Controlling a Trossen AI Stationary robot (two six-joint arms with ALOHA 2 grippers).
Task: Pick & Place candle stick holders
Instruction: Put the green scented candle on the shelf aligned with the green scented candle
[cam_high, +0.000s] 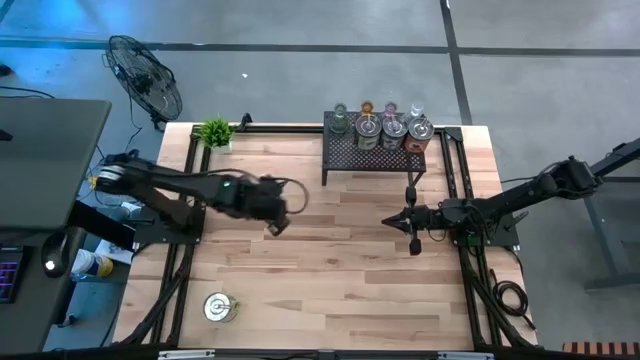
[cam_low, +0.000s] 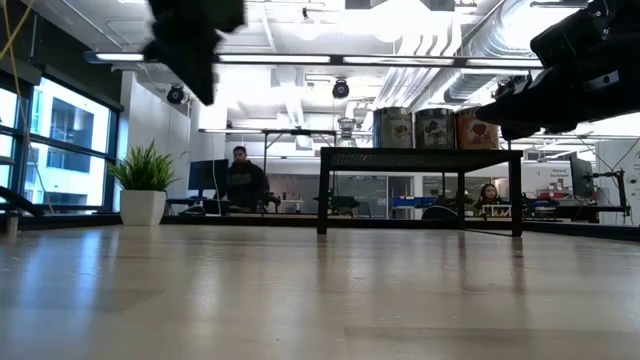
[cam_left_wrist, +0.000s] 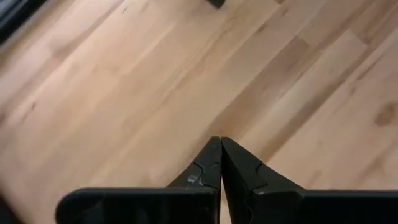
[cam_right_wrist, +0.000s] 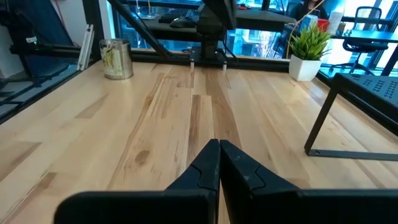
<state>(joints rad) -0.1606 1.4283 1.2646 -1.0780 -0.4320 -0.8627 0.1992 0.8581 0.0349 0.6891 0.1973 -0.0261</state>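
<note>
Overhead, the black mesh metal rack (cam_high: 375, 150) stands at the far edge of the pale wood-plank tabletop (cam_high: 330, 270), carrying seven candle stick holders: three squat shiny metal ones (cam_high: 393, 129) in front, four small glass ones (cam_high: 366, 109) behind. An eighth, a shiny round metal holder (cam_high: 218, 307), sits alone, well apart from the rack near the tabletop's front edge. Both grippers hover pinched tight and empty in front of the rack: the left gripper (cam_high: 277, 228) toward the potted plant (cam_high: 215, 132) side, the right gripper (cam_high: 415, 246) opposite.
</note>
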